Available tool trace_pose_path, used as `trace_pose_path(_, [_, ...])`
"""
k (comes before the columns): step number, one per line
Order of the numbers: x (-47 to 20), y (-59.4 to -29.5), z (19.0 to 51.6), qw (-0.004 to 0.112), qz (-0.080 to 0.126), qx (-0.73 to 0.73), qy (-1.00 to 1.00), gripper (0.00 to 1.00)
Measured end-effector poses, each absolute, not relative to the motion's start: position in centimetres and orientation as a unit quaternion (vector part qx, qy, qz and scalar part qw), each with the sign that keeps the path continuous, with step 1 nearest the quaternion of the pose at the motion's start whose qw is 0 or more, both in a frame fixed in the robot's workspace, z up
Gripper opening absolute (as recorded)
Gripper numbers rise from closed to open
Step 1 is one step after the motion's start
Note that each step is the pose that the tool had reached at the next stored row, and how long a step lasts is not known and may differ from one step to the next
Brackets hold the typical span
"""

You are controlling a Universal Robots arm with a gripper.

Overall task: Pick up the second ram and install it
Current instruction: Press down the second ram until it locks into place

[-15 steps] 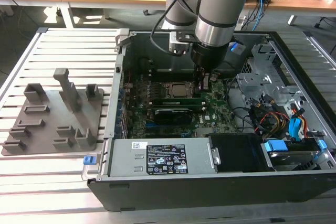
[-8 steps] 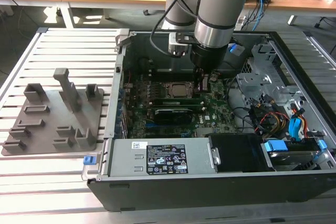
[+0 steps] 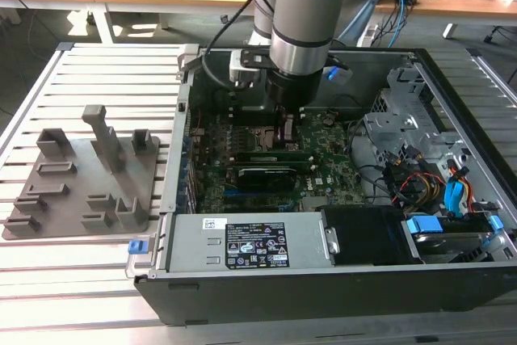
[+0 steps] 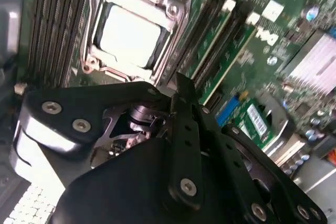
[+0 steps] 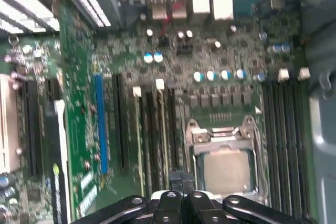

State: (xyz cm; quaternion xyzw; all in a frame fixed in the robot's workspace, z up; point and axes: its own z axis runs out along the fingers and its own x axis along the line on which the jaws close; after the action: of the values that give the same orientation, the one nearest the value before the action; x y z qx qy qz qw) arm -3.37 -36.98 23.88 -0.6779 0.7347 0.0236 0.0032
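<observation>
**Down inside the open computer case: the gripper at the memory slots**

Exterior view: the arm reaches into the computer case (image 3: 452, 103), its gripper (image 3: 284, 133) low over the motherboard (image 3: 323, 171). Second wrist view: the gripper (image 4: 182, 85) has its fingers pressed together, tips just above the second ram (image 4: 209, 50), which stands on edge in a slot beside the CPU socket (image 4: 131, 35); another green stick (image 4: 233, 59) sits in a nearby slot. First wrist view: the closed gripper (image 5: 181, 178) hangs between the socket (image 5: 226, 169) and the second ram (image 5: 163, 140).
</observation>
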Motion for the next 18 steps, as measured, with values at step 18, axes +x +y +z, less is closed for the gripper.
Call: trace_pose_path(18, [-6.7,-37.7,23.9,0.005,0.024,-0.679,0.734,0.11])
